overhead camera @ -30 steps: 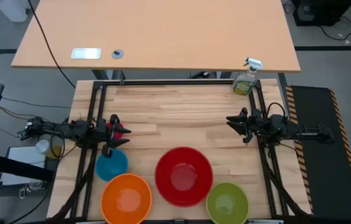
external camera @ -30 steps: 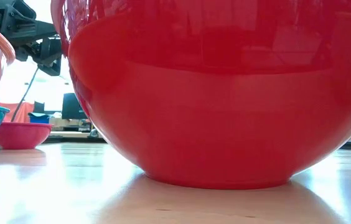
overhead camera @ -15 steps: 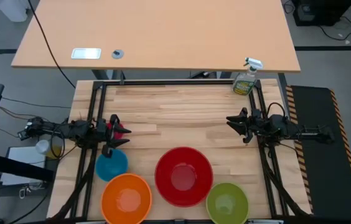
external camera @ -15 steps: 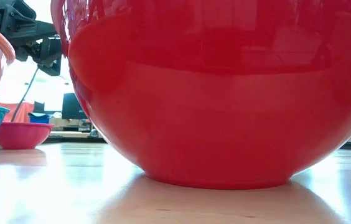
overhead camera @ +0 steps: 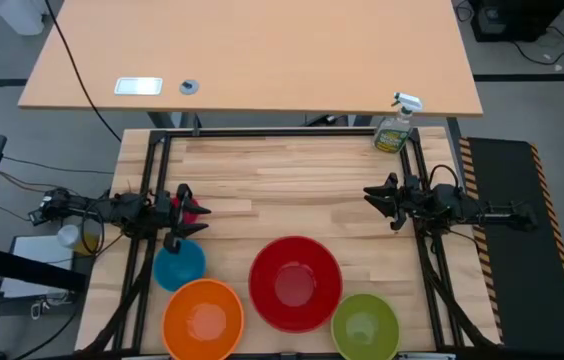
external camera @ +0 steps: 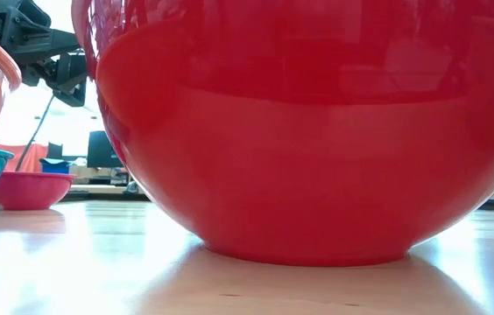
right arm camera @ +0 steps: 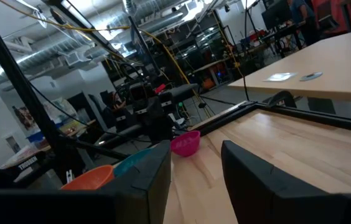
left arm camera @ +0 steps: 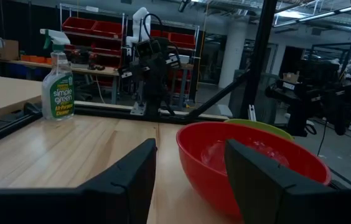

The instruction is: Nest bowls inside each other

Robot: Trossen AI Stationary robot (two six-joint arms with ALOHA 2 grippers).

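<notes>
Pale planked wood tops the counter (overhead camera: 292, 180), framed by black rails. Both arms reach in level from the sides, well above the wood. The left hand (overhead camera: 194, 217) hangs at the left edge, its fingers apart and holding nothing, directly over the small magenta-pink bowl (overhead camera: 190, 211). The right hand (overhead camera: 370, 198) waits at the right edge, fingers likewise apart and empty. All five bowls are round, glossy plastic and sit separately: the blue bowl (overhead camera: 179, 265) just in front of the pink one, the orange bowl (overhead camera: 203, 319) at the front left, the large red bowl (overhead camera: 295, 283) in the middle, the lime green bowl (overhead camera: 365, 327) at the front right.
</notes>
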